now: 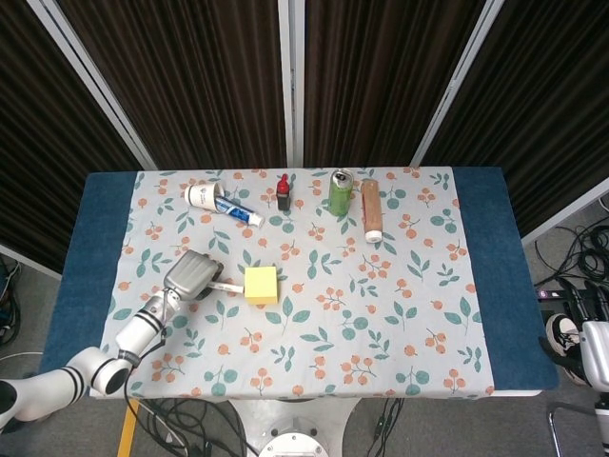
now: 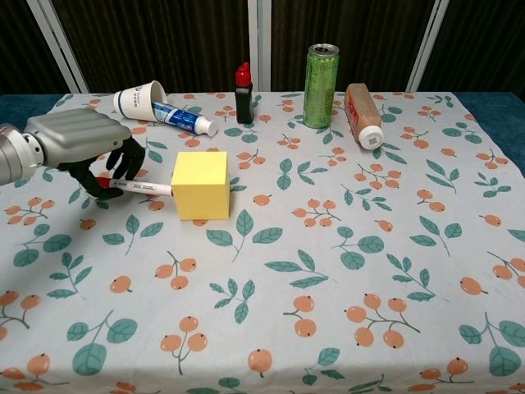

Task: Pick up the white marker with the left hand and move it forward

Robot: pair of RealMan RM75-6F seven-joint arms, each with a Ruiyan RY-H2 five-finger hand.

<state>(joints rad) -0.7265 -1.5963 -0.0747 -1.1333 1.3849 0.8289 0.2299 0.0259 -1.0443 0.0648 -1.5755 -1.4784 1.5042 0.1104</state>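
Note:
The white marker (image 2: 146,188) with a red end lies level just above the flowered cloth, its far tip against the left face of a yellow cube (image 2: 201,185). My left hand (image 2: 82,144) arches over the marker's red end and pinches it between dark fingertips (image 2: 123,167). In the head view the same left hand (image 1: 195,274) sits left of the marker (image 1: 226,285) and the cube (image 1: 260,285). A white-grey piece of my right hand (image 1: 594,350) shows at the lower right edge, beside the table; its dark fingers are visible.
Along the far side lie a tipped paper cup (image 2: 138,100) with a toothpaste tube (image 2: 182,118), a small dark bottle with a red cap (image 2: 244,93), a green can (image 2: 321,74) and a brown bottle on its side (image 2: 363,113). The table's blue edge (image 1: 90,248) runs at left.

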